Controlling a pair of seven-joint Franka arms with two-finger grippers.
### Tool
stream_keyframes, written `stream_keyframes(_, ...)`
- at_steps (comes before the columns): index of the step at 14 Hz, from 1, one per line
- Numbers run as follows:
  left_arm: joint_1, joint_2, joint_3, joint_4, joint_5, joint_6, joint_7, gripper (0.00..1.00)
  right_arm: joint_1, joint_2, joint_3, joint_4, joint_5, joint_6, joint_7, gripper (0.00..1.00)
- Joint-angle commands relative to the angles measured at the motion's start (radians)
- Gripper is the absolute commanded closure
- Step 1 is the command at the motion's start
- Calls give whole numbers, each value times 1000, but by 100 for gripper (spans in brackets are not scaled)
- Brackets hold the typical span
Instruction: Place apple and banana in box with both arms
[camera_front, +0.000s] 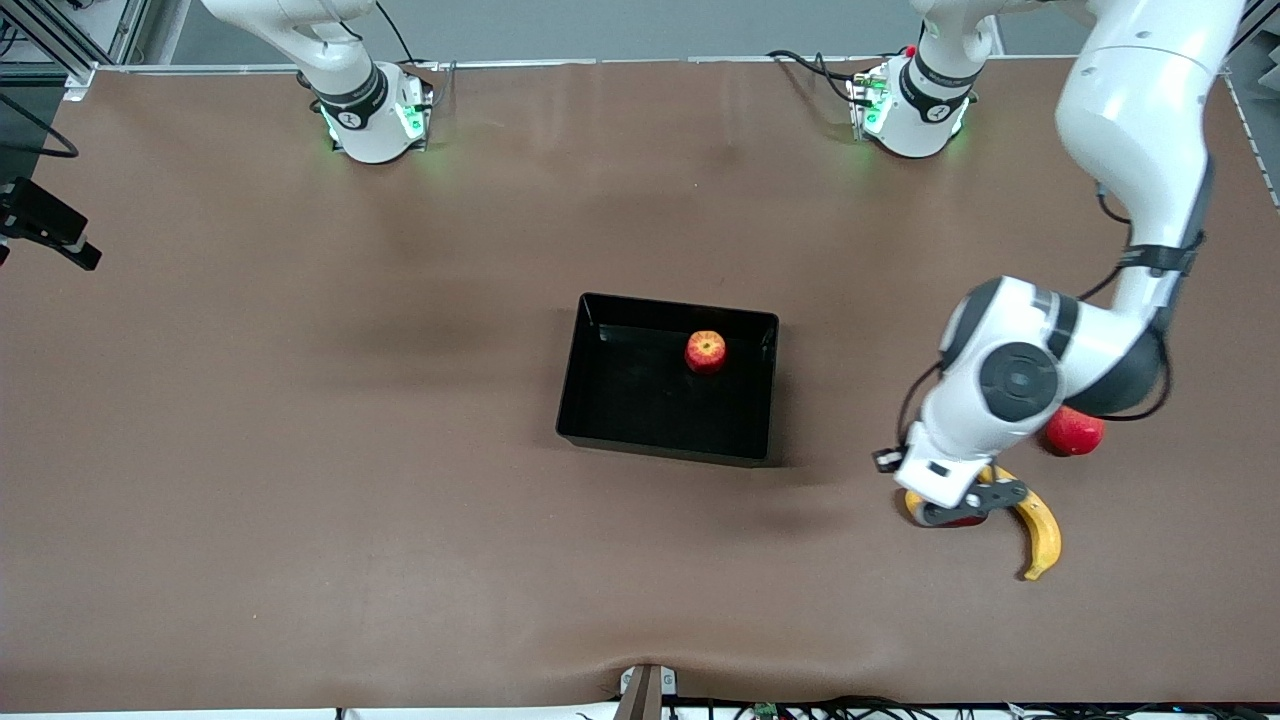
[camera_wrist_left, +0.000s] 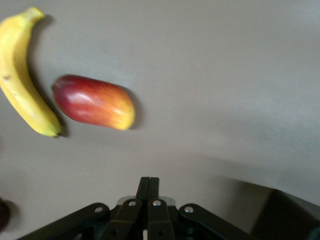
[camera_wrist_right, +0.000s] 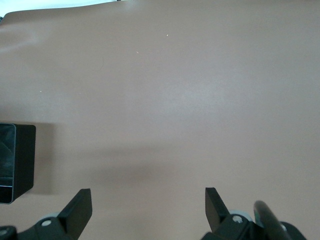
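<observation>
The apple (camera_front: 705, 351) lies in the black box (camera_front: 600, 400) at mid-table, near the wall farthest from the front camera. The banana (camera_front: 1040, 530) lies on the table toward the left arm's end and also shows in the left wrist view (camera_wrist_left: 20, 80). My left gripper (camera_front: 968, 500) is shut and empty, low over the table beside the banana; its closed fingertips show in the left wrist view (camera_wrist_left: 149, 182). My right gripper (camera_wrist_right: 148, 205) is open and empty above bare table, with a box wall (camera_wrist_right: 17, 160) at the edge of its view. It is at the far left edge of the front view.
An oblong red-and-yellow mango-like fruit (camera_wrist_left: 95, 102) lies next to the banana, mostly hidden under my left gripper in the front view (camera_front: 913, 507). A plain pink-red round fruit (camera_front: 1078, 432) sits partly under the left arm's wrist. A brown mat (camera_front: 300, 450) covers the table.
</observation>
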Motion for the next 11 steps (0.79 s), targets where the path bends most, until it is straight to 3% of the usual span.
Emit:
stream_keyframes(1, -47, -18, 6, -17, -3, -14, -109, 100, -14, 16, 4, 30, 3, -17, -11, 0)
stream_keyframes(11, -241, -10, 6, 33, -3, -6, -328, 100, -21, 17, 4, 30, 3, -12, -11, 0)
